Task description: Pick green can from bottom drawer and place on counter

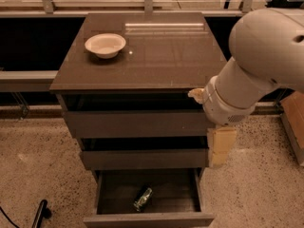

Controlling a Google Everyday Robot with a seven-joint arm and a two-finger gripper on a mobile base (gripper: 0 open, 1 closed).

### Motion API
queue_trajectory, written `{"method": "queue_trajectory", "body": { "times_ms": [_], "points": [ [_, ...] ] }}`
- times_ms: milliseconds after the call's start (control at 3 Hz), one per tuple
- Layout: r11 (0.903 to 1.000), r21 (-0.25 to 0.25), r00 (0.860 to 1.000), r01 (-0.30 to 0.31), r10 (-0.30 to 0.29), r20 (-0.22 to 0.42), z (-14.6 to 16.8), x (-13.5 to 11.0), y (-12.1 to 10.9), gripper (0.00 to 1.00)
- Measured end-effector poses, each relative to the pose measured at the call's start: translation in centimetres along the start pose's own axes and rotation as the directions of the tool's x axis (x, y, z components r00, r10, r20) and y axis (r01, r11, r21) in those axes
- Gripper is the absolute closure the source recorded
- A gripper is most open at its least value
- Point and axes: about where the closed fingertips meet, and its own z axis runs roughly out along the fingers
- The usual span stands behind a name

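The white arm (259, 65) fills the right side, bent down beside the cabinet (137, 125). The desk (161, 61), glossy dark brown, tops three drawers, and the bottom drawer (118, 194) stands pulled open. The cream-coloured end effector (220, 146) hangs at the cabinet's right edge, level with the middle drawer (142, 159) and well above the can. Whether it is spread or pressed together cannot be told. A white bowl (105, 44) sits on the desk's back left. The green can (142, 199) lies on its side, aslant, inside the bottom drawer, shiny with dark markings.
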Motion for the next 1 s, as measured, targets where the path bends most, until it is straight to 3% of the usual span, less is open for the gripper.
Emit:
{"method": "queue_trajectory", "body": {
  "times_ms": [333, 667, 1000],
  "points": [
    [0.9995, 0.0, 0.999, 0.032, -0.032, -0.02, 0.0, -0.7, -0.1, 0.0],
    [0.9832, -0.006, 0.983, 0.182, -0.183, -0.006, 3.1, -4.7, 0.5, 0.0],
    [0.907, -0.013, 0.906, 0.421, -0.42, 0.057, 10.9, -10.8, 2.8, 0.0]
  ]
}}
